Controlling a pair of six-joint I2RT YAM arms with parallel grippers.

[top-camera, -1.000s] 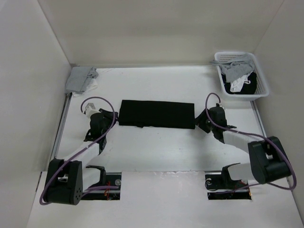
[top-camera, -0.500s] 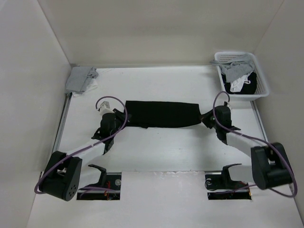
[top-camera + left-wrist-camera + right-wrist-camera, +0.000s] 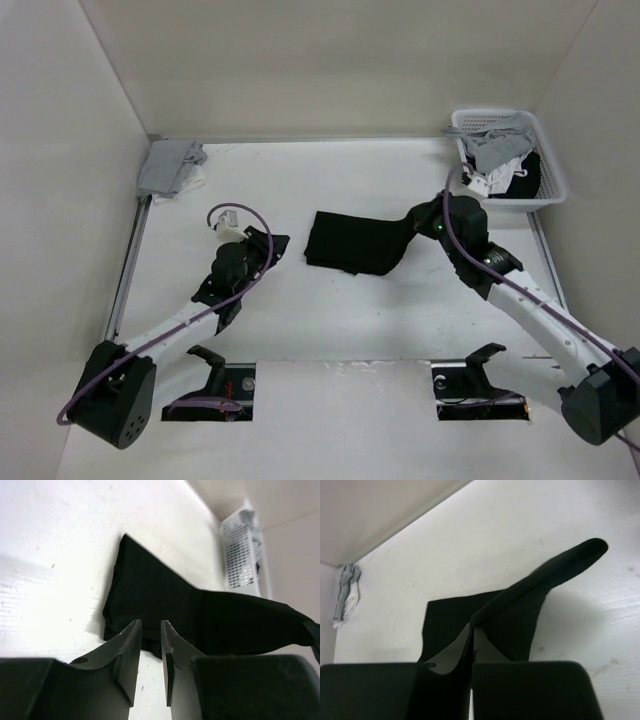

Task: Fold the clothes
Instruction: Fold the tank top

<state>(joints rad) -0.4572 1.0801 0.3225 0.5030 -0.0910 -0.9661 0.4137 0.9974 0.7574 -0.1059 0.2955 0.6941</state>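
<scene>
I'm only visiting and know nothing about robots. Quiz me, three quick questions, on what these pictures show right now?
1. Pick one: which gripper pinches the black shirt? A) left B) right C) both
2. True or false: the grey cloth bundle lies inside the white basket.
3. Fill in: the white basket stands at the far ___ corner of the table.
Key:
1. B. The right gripper is shut on the shirt's raised end, while the left gripper is open and apart from it.
2. False. The bundle lies on the table at the far left corner.
3. right
</scene>
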